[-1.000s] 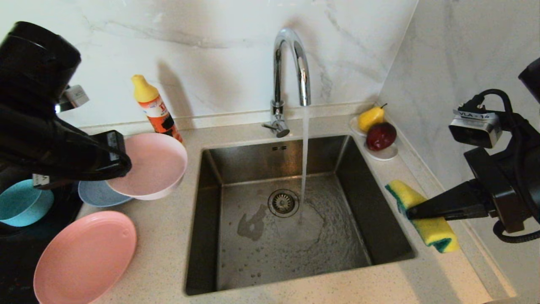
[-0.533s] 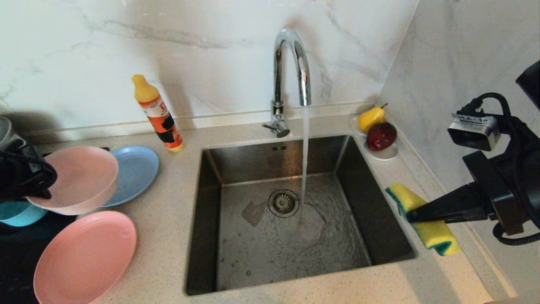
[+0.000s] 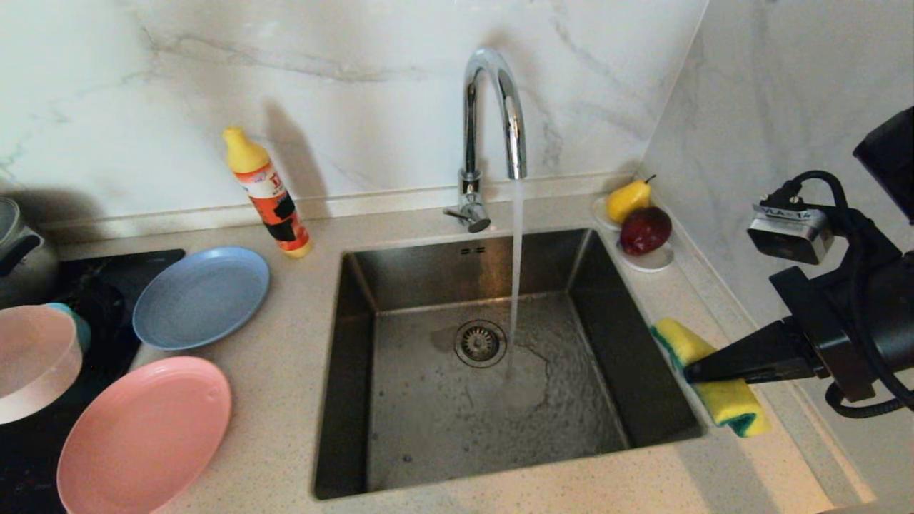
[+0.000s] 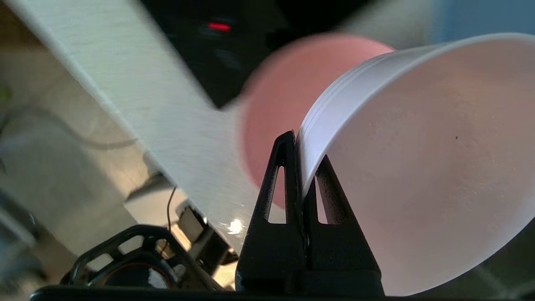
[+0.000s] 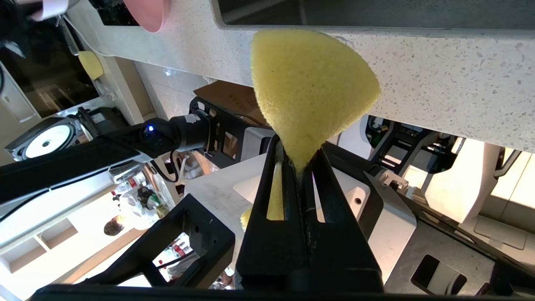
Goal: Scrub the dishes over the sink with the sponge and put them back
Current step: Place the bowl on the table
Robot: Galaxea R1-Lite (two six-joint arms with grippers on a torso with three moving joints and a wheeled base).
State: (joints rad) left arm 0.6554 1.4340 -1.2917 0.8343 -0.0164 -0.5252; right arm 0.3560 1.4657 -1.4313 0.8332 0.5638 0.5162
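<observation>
1. Sink (image 3: 400, 435): steel basin holding nothing but water. The tap (image 3: 493, 114) runs a thin stream onto the floor just beside the round drain (image 3: 480, 343), and a wet sheet spreads from there.
2. White fruit dish (image 3: 646, 260) at the sink's far right corner holds a yellow pear (image 3: 628, 200) and a dark red fruit (image 3: 645, 230).
3. Pale pink bowl (image 3: 36, 360) is at the far left edge of the head view, tilted, above the black hob (image 3: 107, 285). A sliver of the teal bowl (image 3: 80, 325) peeks out just behind it.
4. Grey-blue plate (image 3: 201, 297) lies flat on the counter left of the sink; salmon-pink plate (image 3: 143, 435) lies nearer, by the counter's front edge. The two are close but apart.
5. An orange detergent bottle (image 3: 268, 193) stands by the back wall; a steel pot (image 3: 21, 250) sits at the hob's far corner.
6. Left gripper (image 4: 299, 142): clamped tight on the pale bowl's rim, one finger inside and one outside. The arm itself is outside the head view.
7. Right gripper (image 3: 689, 371): pinched on the yellow sponge (image 3: 714, 385), squeezing its middle thin. It reaches in from the right, over the counter strip beside the sink's right rim.
</observation>
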